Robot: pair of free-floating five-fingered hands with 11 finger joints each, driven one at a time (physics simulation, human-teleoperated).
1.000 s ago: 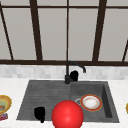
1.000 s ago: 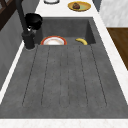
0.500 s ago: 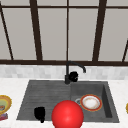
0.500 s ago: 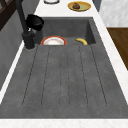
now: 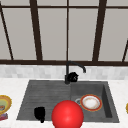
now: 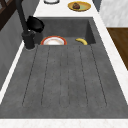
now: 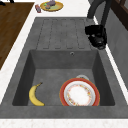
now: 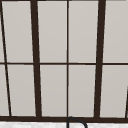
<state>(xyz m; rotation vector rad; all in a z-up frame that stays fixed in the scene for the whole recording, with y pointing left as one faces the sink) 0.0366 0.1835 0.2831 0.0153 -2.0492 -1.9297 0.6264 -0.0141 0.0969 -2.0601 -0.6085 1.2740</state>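
My right hand (image 5: 73, 77) hovers right beside the base of the black faucet (image 5: 67, 75), at the back rim of the sink. From the sides that hand (image 6: 35, 23) (image 7: 96, 35) sits against the faucet post (image 6: 28, 40), above the basin's back corner. My left hand (image 5: 40, 114) floats low in front of the counter. A big red ball (image 5: 67, 115) shows in the foreground of the front view, between my left hand and the basin. In the basin lie a red-rimmed white plate (image 5: 90, 102) (image 7: 79, 94) and a banana (image 7: 35, 94) (image 6: 81, 41).
A yellow bowl (image 5: 3, 105) (image 7: 51, 5) with food stands on the white counter left of the sink. Another yellow bowl (image 6: 79, 6) holding something brown stands on the counter to the right. A dark-framed window (image 8: 67, 62) runs behind the faucet. The ribbed draining board (image 6: 65, 75) is bare.
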